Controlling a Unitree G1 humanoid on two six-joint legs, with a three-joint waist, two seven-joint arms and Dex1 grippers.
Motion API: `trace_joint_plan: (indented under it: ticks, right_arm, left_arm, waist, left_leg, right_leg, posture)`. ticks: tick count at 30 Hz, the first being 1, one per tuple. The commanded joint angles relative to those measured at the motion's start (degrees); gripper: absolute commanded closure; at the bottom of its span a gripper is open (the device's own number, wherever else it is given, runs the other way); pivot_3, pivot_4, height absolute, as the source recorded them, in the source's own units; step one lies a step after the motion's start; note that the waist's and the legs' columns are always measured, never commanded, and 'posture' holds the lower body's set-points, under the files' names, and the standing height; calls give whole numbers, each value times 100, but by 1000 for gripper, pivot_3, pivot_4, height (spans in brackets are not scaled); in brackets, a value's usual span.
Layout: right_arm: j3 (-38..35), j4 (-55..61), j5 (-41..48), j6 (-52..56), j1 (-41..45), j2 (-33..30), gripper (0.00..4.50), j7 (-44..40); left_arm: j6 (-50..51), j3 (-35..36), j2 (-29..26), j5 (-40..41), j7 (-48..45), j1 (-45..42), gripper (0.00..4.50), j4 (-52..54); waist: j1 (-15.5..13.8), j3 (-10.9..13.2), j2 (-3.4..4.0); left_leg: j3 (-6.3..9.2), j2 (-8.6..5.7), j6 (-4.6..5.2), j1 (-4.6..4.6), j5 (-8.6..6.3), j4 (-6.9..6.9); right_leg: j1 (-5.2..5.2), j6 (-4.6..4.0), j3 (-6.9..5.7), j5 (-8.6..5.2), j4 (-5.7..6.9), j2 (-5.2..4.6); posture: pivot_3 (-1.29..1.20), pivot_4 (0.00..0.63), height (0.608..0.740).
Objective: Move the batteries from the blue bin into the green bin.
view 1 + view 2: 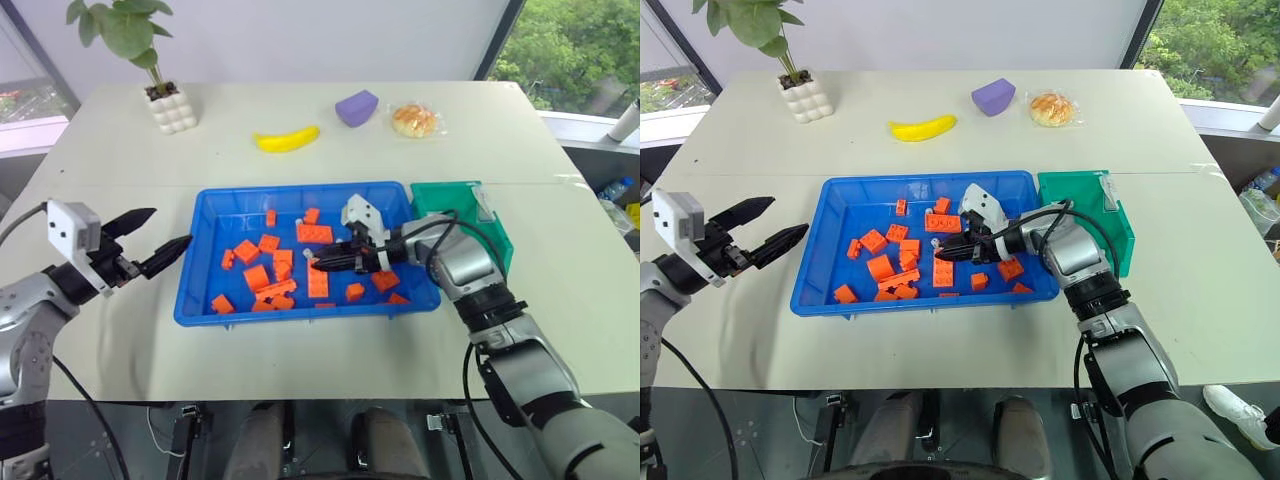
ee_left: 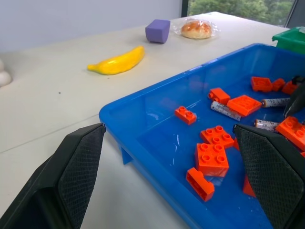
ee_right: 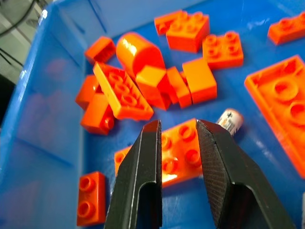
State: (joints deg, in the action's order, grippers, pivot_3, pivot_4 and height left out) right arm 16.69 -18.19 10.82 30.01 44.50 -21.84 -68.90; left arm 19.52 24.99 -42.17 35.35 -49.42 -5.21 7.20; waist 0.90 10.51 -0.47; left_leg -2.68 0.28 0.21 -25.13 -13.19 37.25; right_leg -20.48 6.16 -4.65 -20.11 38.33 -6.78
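The blue bin lies mid-table and holds several orange bricks and the batteries, small silver cylinders lying among them. My right gripper reaches low into the bin from the right. Its fingers stand close together with a narrow gap, and nothing shows between them. One battery end pokes out just beside one fingertip, over an orange brick. The green bin sits against the blue bin's right end. My left gripper hovers open just left of the blue bin, holding nothing.
Behind the bins lie a yellow banana, a purple block and a wrapped bun. A potted plant stands at the back left. A slim pale thing lies in the green bin.
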Motion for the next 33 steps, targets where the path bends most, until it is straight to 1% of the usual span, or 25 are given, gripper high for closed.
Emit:
trace_joint_plan:
  ticks: [1, 7, 11, 15, 21, 24, 26, 29, 33]
  right_arm:
    - [16, 50, -1, -17, -48, -68, 4447, -49]
    - [-22, 40, -38, -66, -59, -69, 4447, 11]
    - [5, 212, 21, 92, -129, -175, 4447, -138]
    - [98, 743, 213, 517, -429, -623, 4447, -606]
    - [-69, 1264, 368, 759, -526, -1086, 4447, -733]
    - [-98, 1240, 282, 611, -485, -1268, 4447, -694]
    - [-159, 1068, 262, 506, -375, -1171, 4447, -490]
    - [-313, 775, 230, 375, -63, -733, 4447, 100]
    - [-417, 813, 315, 542, 165, -331, 4447, 486]
  left_arm:
    - [-127, 112, -4, -33, 42, -14, 0, 109]
    - [-131, 130, -8, -40, 48, 9, 0, 119]
    - [-148, 129, -10, -50, 51, 12, 0, 110]
    - [-160, 141, -16, -55, 46, 31, 0, 114]
    - [-171, 130, -8, -68, 34, 35, 0, 102]
    - [-175, 102, -6, -76, 19, -1, 0, 72]
    - [-191, 66, -2, -99, 8, -40, 0, 24]
    - [-218, -7, 8, -140, 7, -134, 0, -40]
    - [-230, -30, -1, -139, 12, -195, 0, -65]
  waist:
    - [-3, 0, 0]
    - [-5, 0, 0]
    - [-9, 0, 0]
    - [-31, -1, -1]
    - [-15, -2, -3]
    - [-14, -2, -4]
    - [-22, -2, -4]
    - [-12, -2, -4]
    - [-3, -2, -4]
  left_leg:
    - [0, 0, 0, 0, 0, 0]
    - [0, 0, 0, 0, 0, 0]
    - [0, 0, 0, 0, 0, 0]
    - [1, -1, 1, 0, 0, 1]
    - [3, 0, 1, 0, -1, 0]
    - [2, 0, 1, 0, -1, -1]
    - [2, 0, 1, 0, -1, -1]
    - [1, 0, 1, 0, 0, 0]
    - [1, 1, -1, 0, 0, -6]
  right_leg:
    - [0, 0, 0, 0, 0, 0]
    - [1, 0, 0, 0, 0, 0]
    - [1, 0, 0, 0, 0, 0]
    - [3, 0, 0, 0, -1, -1]
    - [4, 0, 0, 0, -4, -1]
    - [3, 0, 0, 0, -4, -1]
    - [4, 0, 0, 0, -6, -1]
    - [4, 0, 0, 0, -7, -1]
    - [-1, 0, -1, 0, -4, 0]
  posture:
    - [0, 150, 739]
    - [0, 150, 739]
    - [0, 150, 739]
    - [0, 150, 739]
    - [0, 150, 739]
    - [0, 150, 739]
    - [0, 150, 739]
    - [0, 150, 739]
    - [0, 150, 739]
